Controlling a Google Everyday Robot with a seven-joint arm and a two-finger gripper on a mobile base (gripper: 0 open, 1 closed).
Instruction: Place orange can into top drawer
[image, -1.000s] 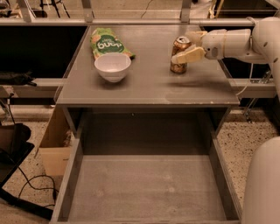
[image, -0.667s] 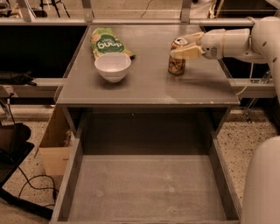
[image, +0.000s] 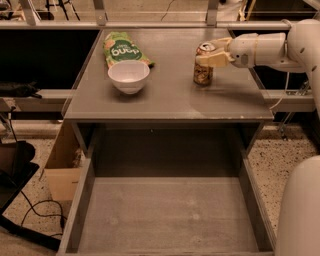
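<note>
The orange can (image: 202, 74) stands upright on the right side of the grey tabletop (image: 170, 95). My gripper (image: 211, 56) reaches in from the right on a white arm, and its tan fingers (image: 216, 59) are closed around the can's upper part, just under the silver top. The can's base is at or just above the tabletop. The top drawer (image: 167, 215) is pulled out wide below the table's front edge, and its flat grey bottom is bare.
A white bowl (image: 128, 76) sits on the left half of the tabletop, with a green snack bag (image: 121, 49) behind it. A cardboard box (image: 62, 165) and black cables (image: 30, 210) are on the floor to the left. A white robot part (image: 300, 210) is at the lower right.
The can, tilted a second ago, is now upright in the fingers and has shifted slightly left with the gripper. Bowl, bag and drawer have not moved.
</note>
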